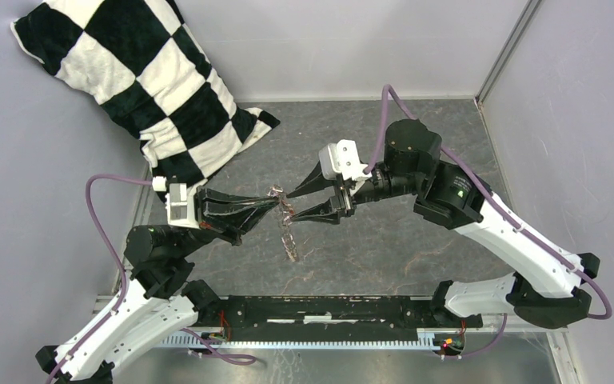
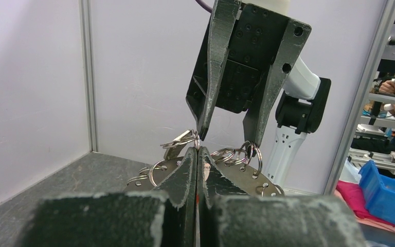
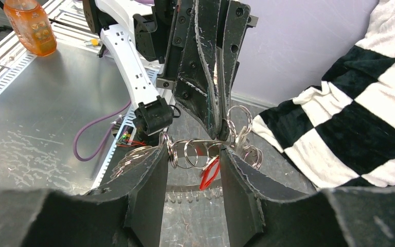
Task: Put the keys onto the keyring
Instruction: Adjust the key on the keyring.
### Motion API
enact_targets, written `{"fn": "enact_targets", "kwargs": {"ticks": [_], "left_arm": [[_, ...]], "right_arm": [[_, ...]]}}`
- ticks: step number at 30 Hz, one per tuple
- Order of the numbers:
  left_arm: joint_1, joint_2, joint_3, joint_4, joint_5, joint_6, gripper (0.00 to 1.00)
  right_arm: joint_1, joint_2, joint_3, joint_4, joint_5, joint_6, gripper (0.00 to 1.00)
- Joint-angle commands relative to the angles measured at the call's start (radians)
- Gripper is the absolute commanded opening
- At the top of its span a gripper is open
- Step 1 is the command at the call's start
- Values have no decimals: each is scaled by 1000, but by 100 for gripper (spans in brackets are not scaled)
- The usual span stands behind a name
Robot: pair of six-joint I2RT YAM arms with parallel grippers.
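The left gripper (image 2: 198,154), its 2 fingers pressed flat together, pinches a link of the keyring (image 1: 291,244) in mid-air at the centre of the overhead frame, with rings bunching on both sides of the clamped tips. Facing it tip to tip from the right of that frame, the right gripper (image 3: 193,153) has its 2 fingers spread and holds nothing. They straddle the short run of rings strung crosswise between them, and whether either pad actually touches metal cannot be told. A small red tag (image 3: 210,175) dangles just below that run, at the middle of the right wrist view. From the pinch the rest of the chain trails toward the lower centre of the overhead frame, its long axis running from upper left to lower right; whether its tail rests on the grey table (image 1: 400,248) is unclear. The key itself cannot be picked out among the rings in any view. The coming move likely turns on that crosswise run: it lies directly between the right fingers, at right angles to their reach, so the right arm is placed to close on a ring while the left one holds the chain. A black-and-white checked pillow (image 1: 140,72) leans in the upper left corner, well apart from the work.
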Motion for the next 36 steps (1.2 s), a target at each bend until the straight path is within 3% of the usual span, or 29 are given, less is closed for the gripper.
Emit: {"fn": "enact_targets", "kwargs": {"ticks": [1,13,20,29,36], "left_arm": [[-3,-8,38,84,88,-22,2],[-2,-16,38,90,102,-14,2],[-2,-15,34,91,90,-7,2],[-1,-16,35,86,78,-5,2],[1,-14,32,80,51,0,2]], "right_arm": [[-11,19,45,33,32,-14,47],[-29,21,131,-39,6,-41,48],[-42,12,140,-45,-100,-17,48],[-48,63,135,2,-73,21,39],[-48,35,68,69,-70,27,39]]}}
